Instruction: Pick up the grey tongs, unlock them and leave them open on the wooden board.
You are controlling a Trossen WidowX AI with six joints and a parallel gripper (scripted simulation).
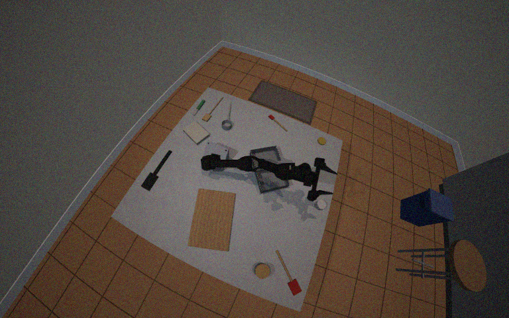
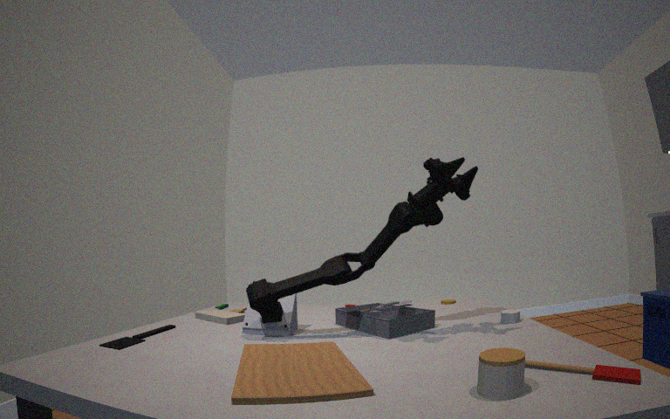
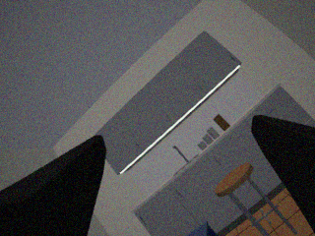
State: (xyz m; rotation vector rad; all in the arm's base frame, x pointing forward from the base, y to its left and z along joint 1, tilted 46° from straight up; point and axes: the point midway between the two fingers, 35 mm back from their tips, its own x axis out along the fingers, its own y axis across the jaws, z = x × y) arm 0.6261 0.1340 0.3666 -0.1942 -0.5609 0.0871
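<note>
Gripper point(image 1: 334, 183) point(image 2: 470, 163) point(image 3: 179, 133) with two fingers point(image 1: 327, 167) point(image 2: 467, 180) wide apart, one roasting tin point(image 1: 274, 189) point(image 2: 412, 323), one wooden board point(image 1: 212, 219) point(image 2: 298, 373).

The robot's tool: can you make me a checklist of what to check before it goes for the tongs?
1. Tool open: ok, its fingers stand wide apart.
2. Nothing held in it: ok.
3. Tool down by the roasting tin: not ok, it's high above the table.
4. Wooden board free for the tongs: ok, nothing lies on it.
5. Tongs' lock visible: cannot tell, too small and dim.
</note>
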